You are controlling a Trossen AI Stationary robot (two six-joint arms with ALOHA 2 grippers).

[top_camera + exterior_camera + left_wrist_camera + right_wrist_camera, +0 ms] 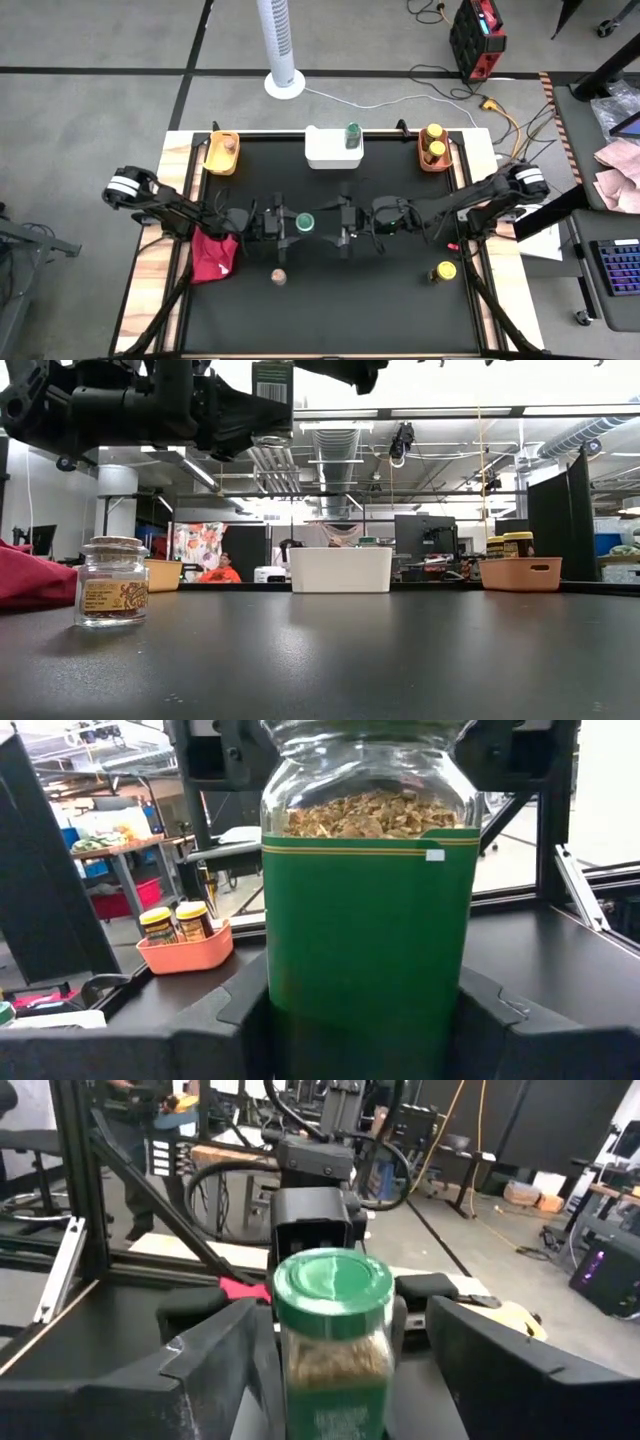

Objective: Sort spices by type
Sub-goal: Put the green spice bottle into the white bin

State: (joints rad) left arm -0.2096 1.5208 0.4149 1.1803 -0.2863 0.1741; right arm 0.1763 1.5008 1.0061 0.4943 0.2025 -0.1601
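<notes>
Mid-table, the left tool [284, 222] clamps the green-lidded jar [305, 222]; the right tool [328, 222] stands apart around it.

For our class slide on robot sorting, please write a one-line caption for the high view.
Left gripper holds a green-lidded spice jar at table centre, facing the right gripper.

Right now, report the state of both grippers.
Left gripper: shut on the green-lidded glass spice jar, held above the table.
Right gripper: open, fingers either side of that jar, not clamped.
</notes>
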